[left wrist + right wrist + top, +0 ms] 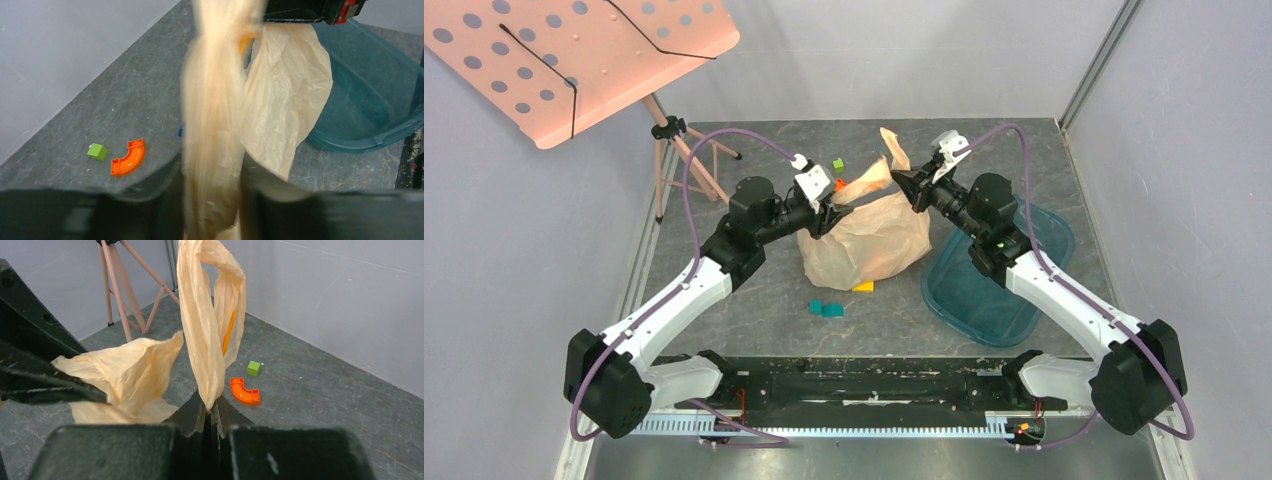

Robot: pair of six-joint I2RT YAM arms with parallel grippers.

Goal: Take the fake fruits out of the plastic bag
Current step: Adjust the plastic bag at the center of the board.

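Note:
The pale peach plastic bag (869, 240) sits mid-table with its mouth pulled up. My left gripper (832, 213) is closing on a bunched strip of the bag (212, 150) at its left top. My right gripper (908, 184) is shut on a bag handle (205, 335), which stands upright from its closed jaws. An orange glow shows through the bag's lower right wall. The fake fruits themselves are hidden inside the bag.
A teal transparent tray (1034, 240) lies right of the bag, under my right arm. Small blocks lie around: green (837, 165), yellow (864, 287), teal (826, 309), and an orange curved piece (244, 391). A pink stand on a tripod (674, 150) is far left.

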